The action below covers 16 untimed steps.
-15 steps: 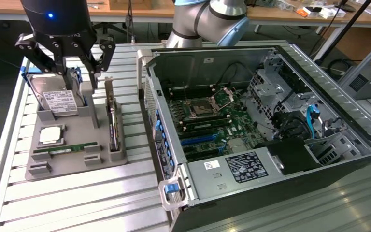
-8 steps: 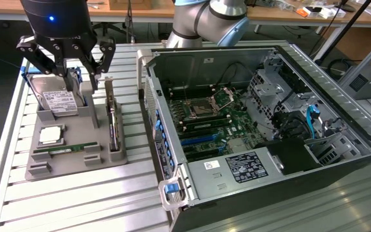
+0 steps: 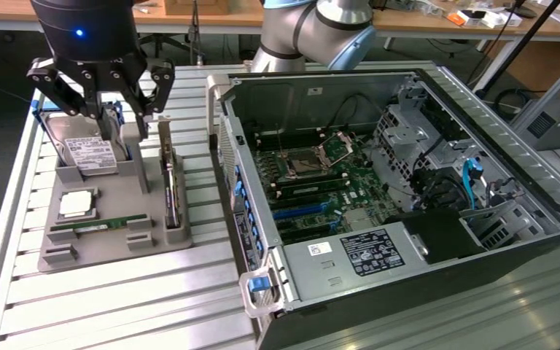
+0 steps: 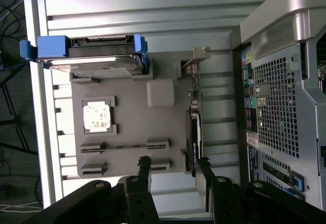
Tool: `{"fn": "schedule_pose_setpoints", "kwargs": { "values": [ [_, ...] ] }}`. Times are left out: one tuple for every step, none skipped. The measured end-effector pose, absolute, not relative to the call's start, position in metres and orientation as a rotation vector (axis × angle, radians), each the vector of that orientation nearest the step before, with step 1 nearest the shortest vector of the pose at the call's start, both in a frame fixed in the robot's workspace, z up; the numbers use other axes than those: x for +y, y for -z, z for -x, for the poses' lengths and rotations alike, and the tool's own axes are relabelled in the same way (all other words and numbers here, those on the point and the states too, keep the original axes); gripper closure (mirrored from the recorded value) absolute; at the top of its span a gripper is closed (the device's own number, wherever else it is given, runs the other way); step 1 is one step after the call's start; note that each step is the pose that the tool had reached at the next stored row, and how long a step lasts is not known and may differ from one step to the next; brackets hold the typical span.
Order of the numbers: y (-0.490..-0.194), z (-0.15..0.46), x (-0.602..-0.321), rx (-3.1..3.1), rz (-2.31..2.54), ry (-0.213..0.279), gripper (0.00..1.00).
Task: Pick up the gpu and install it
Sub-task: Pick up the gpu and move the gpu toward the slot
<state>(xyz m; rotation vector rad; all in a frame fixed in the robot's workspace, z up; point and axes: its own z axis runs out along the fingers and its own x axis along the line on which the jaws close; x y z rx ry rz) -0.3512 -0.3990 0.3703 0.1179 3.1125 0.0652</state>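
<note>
Jaws apart near one gpu

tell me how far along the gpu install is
Nothing looks done yet: the gpu sits on edge in the gray holder, beside the open computer case. In hand: nothing; the gripper hangs open above the holder, clear of the card. Left: both the pickup and the install.
</note>
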Motion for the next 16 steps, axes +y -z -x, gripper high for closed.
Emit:
{"fn": "schedule_pose_setpoints", "kwargs": {
  "values": [
    [-0.3698, 0.3512, -0.3990, 3.113, -0.118, -0.065, 0.52],
    [-0.3693, 0.3512, -0.3990, 3.112, -0.118, -0.065, 0.52],
    [-0.3689, 0.3512, -0.3990, 3.113, -0.118, -0.065, 0.52],
    [-0.3686, 0.3512, -0.3990, 3.113, -0.118, -0.065, 0.52],
    [-0.3681, 0.3512, -0.3990, 3.113, -0.118, -0.065, 0.52],
    [-0.3677, 0.3512, -0.3990, 3.113, -0.118, -0.065, 0.52],
    [-0.3673, 0.3512, -0.3990, 3.113, -0.118, -0.065, 0.52],
    [-0.3666, 0.3512, -0.3990, 3.112, -0.118, -0.065, 0.52],
    [-0.3658, 0.3512, -0.3990, 3.113, -0.118, -0.065, 0.52],
    [-0.3652, 0.3512, -0.3990, 3.113, -0.118, -0.065, 0.52],
    [-0.3644, 0.3512, -0.3990, 3.112, -0.118, -0.065, 0.52],
    [-0.3636, 0.3512, -0.3990, 3.113, -0.118, -0.065, 0.52],
    [-0.3631, 0.3512, -0.3990, 3.113, -0.118, -0.065, 0.52],
    [-0.3627, 0.3512, -0.3990, 3.112, -0.118, -0.065, 0.52],
    [-0.3622, 0.3512, -0.3990, 3.112, -0.118, -0.065, 0.52],
    [-0.3619, 0.3512, -0.3990, 3.113, -0.118, -0.065, 0.52]
  ]
}}
